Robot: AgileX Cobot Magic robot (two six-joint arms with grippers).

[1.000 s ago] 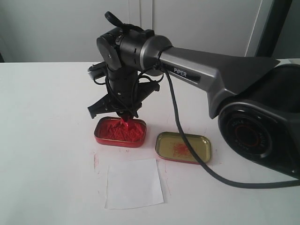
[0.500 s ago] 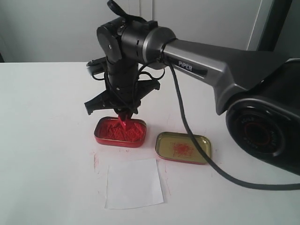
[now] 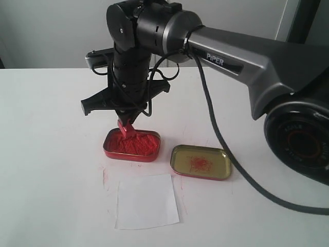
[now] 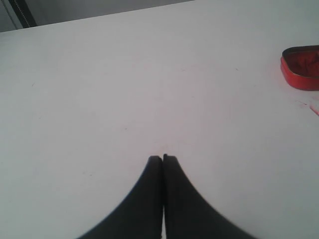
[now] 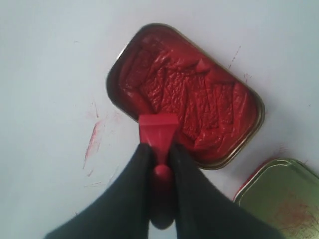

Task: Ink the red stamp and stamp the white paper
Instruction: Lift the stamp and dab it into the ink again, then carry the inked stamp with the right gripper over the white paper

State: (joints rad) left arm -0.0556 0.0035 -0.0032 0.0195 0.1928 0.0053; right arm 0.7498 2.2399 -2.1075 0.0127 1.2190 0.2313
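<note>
Now my right pincer [image 5: 158, 150], pinching the red stamp [image 3: 126, 130], has risen off the ink tin [image 3: 135, 147]; gold lid [image 3: 201, 162] and the white paper [image 3: 147, 201] lie nearby, left pincer [image 4: 162, 158] pressed together.

The word "PiPER" stands in white letters on the dark grey forearm [image 3: 241, 57] of the right arm. Small marks around the round black joint [image 3: 302, 145] cannot be read.

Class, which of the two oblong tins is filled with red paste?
The red-walled oblong tin, its paste ridged; the gold-coloured oblong tin beside it shows only red smears.
</note>
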